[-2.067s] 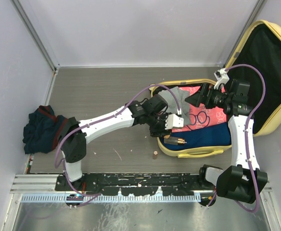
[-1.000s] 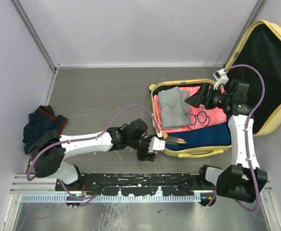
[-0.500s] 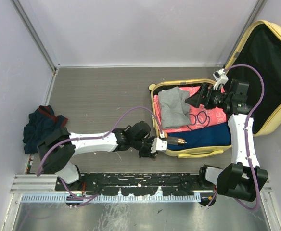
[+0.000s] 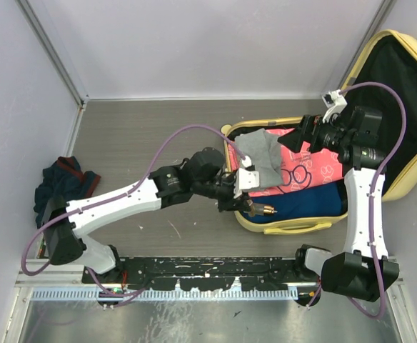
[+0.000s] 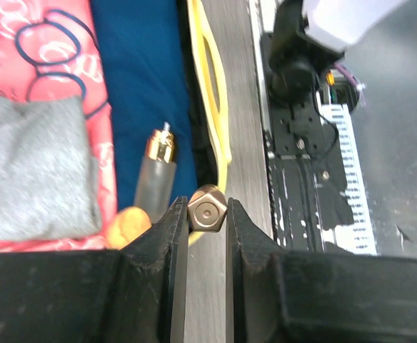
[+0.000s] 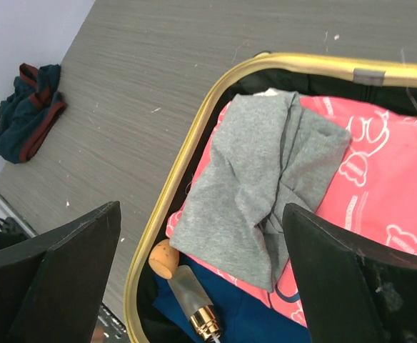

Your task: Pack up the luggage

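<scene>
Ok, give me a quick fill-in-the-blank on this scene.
The left gripper pinches the cap; the right gripper is ____.
In the luggage, the grey cloth lies on the ____.
The bottle lies on the ____.
Missing: open; pink cloth; blue cloth.
</scene>
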